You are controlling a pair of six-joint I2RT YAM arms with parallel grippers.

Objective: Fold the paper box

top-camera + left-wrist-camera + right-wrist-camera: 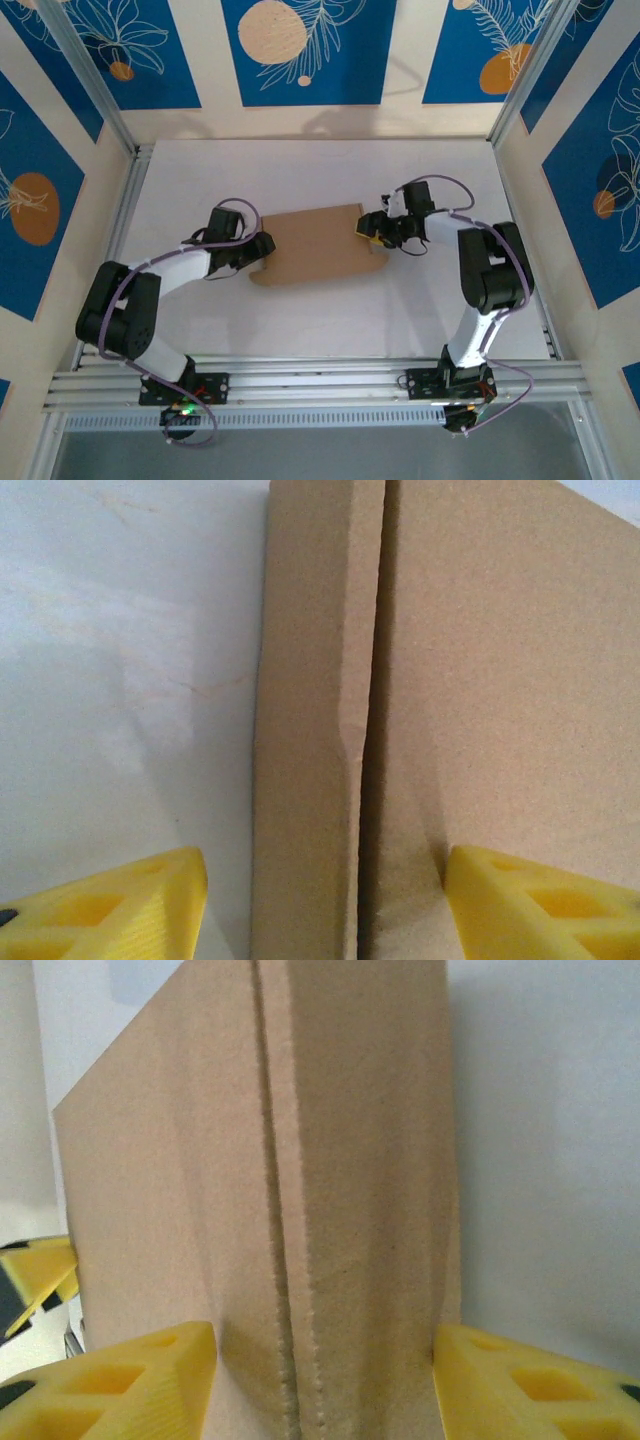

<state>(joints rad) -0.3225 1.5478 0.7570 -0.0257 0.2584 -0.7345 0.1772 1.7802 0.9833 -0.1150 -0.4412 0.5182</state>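
Brown paper box (315, 245) is seen mid-frame, left end straddled by the left gripper (325, 865), jaws released; for the right gripper (325, 1345), grip can't be told tbh.

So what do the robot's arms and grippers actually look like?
The left arm and right arm have white links, black joints and lilac cables looping alongside. The left gripper and right gripper carry yellow wedge-shaped fingers with cut-out holes.
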